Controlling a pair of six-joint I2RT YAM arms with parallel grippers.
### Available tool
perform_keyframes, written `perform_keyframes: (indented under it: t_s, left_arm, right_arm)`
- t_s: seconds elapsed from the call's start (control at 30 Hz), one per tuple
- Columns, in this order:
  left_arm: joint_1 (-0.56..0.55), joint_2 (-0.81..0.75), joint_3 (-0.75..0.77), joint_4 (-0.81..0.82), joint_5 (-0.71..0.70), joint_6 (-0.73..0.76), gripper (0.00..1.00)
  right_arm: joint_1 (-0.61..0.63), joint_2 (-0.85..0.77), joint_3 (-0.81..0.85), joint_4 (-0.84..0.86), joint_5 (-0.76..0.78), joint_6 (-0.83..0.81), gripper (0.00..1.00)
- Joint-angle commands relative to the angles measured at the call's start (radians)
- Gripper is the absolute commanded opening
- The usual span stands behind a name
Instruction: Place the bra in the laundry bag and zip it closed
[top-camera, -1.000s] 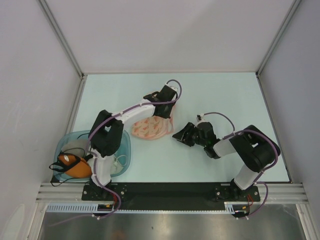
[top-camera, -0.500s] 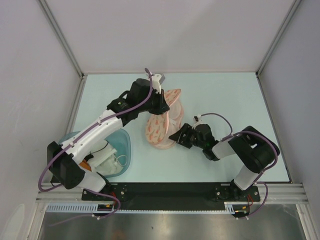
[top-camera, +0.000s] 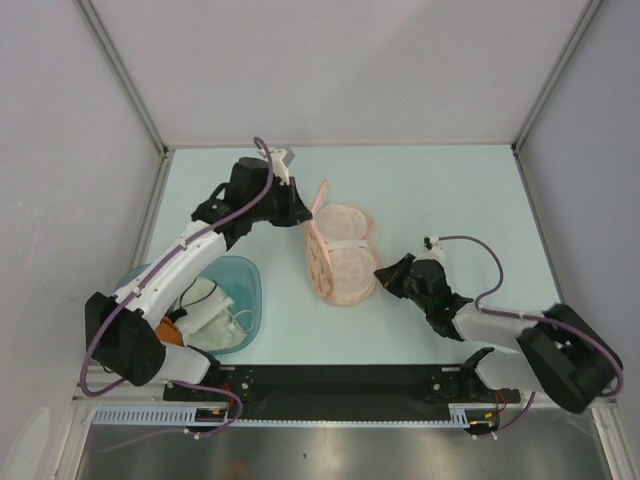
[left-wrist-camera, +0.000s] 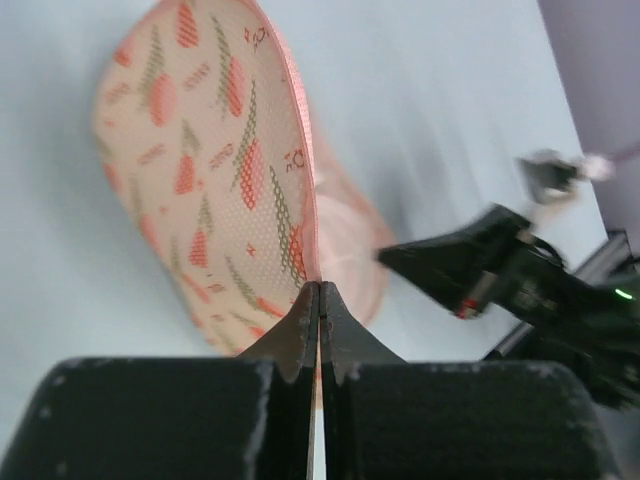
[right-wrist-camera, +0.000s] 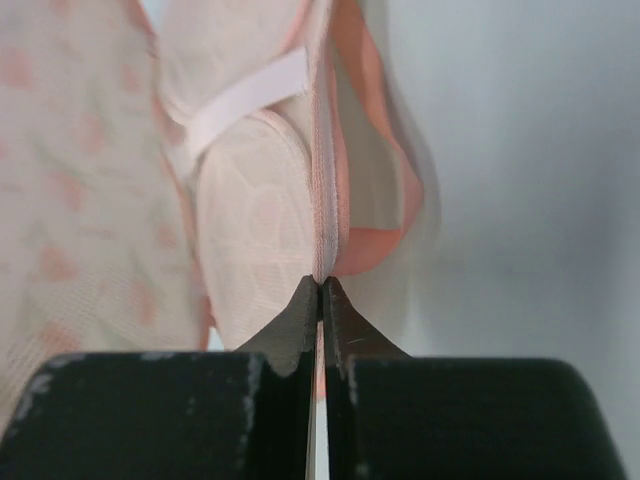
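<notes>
Now left fingers (left-wrist-camera: 296, 335), right fingers (right-wrist-camera: 296, 322) are pinching open peach-pink triangle-print laundry bag (top-camera: 345, 258); next needing orange padded bra (top-camera: 168, 334) fetched.

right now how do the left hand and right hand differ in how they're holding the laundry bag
The left hand pinches the raised flap of the laundry bag, on its far left; the right hand pinches the rim of the half lying on the table, near right. The left hand meets the printed outside; the right hand meets the pale lining side with a white band. Both are shut on the bag's edge.
</notes>
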Motion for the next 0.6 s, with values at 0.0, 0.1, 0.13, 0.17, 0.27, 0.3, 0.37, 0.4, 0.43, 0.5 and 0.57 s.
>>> perform_keyframes:
  t_s: [0.0, 0.1, 0.13, 0.17, 0.27, 0.3, 0.37, 0.4, 0.43, 0.5, 0.57]
  left_arm:
    - [0.131, 0.027, 0.020, -0.018, -0.014, 0.056, 0.00]
    - [0.162, 0.085, 0.105, -0.138, -0.280, 0.124, 0.30]
    - [0.162, 0.090, 0.135, -0.168, -0.365, 0.133, 0.41]
    - [0.162, 0.075, 0.140, -0.213, -0.417, 0.139, 0.47]
    - [0.164, -0.022, 0.067, -0.215, -0.505, 0.077, 0.74]
    - [0.162, -0.109, 0.036, -0.215, -0.522, 0.051, 0.82]
    - [0.164, -0.218, -0.067, -0.215, -0.536, -0.017, 0.94]
    - [0.164, -0.323, -0.100, -0.225, -0.537, -0.035, 0.95]
    - [0.167, -0.373, -0.158, -0.244, -0.540, -0.075, 0.98]
    - [0.181, -0.460, -0.205, -0.326, -0.548, -0.104, 1.00]
    - [0.207, -0.559, -0.242, -0.444, -0.571, -0.149, 1.00]
  right_arm:
    - [-0.003, -0.221, 0.000, -0.257, 0.243, -0.092, 0.00]
    - [-0.020, -0.293, 0.014, -0.327, 0.273, -0.157, 0.00]
    - [-0.024, -0.301, 0.028, -0.340, 0.267, -0.170, 0.00]
    - [-0.029, -0.303, 0.037, -0.354, 0.252, -0.181, 0.00]
    - [-0.034, -0.280, 0.072, -0.375, 0.173, -0.220, 0.04]
    - [-0.034, -0.264, 0.087, -0.419, 0.160, -0.235, 0.17]
    - [-0.034, -0.257, 0.123, -0.461, 0.125, -0.249, 0.31]
    - [-0.035, -0.258, 0.130, -0.507, 0.122, -0.264, 0.49]
    - [-0.031, -0.272, 0.140, -0.536, 0.120, -0.267, 0.58]
    - [-0.026, -0.296, 0.160, -0.628, 0.125, -0.287, 0.72]
    - [-0.011, -0.336, 0.180, -0.705, 0.158, -0.301, 0.81]
